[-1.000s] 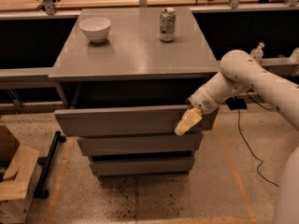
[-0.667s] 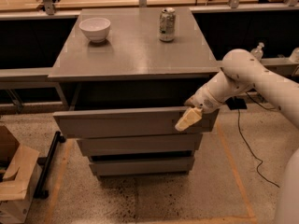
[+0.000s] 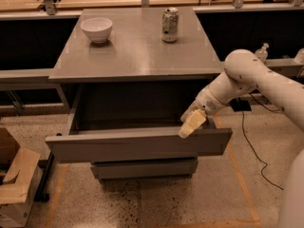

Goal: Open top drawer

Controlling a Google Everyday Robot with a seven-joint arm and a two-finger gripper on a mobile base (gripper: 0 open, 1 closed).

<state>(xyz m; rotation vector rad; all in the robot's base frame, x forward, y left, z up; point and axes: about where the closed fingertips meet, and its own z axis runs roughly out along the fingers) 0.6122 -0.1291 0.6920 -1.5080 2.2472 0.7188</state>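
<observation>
Resting on the top drawer [image 3: 137,147] (floor hidden) is the claw [image 3: 191,124].

The top drawer [image 3: 137,148] is faced in a smooth, matt grey panel, perhaps laminate or painted board; which one cannot be settled from this view. The same grey finish is seen on the cabinet top [image 3: 133,56], where a dull sheen is caught. The gripper [image 3: 192,123], set at the top drawer's upper front edge toward the right, is covered in a pale cream, matt material. The arm [image 3: 247,75] is shelled in smooth white plastic. A glossy white bowl [image 3: 97,29] and a shiny metal can [image 3: 170,25] are seen. The floor [image 3: 156,198] is speckled and stone-like. The box [image 3: 14,184] is made of plain brown cardboard.
</observation>
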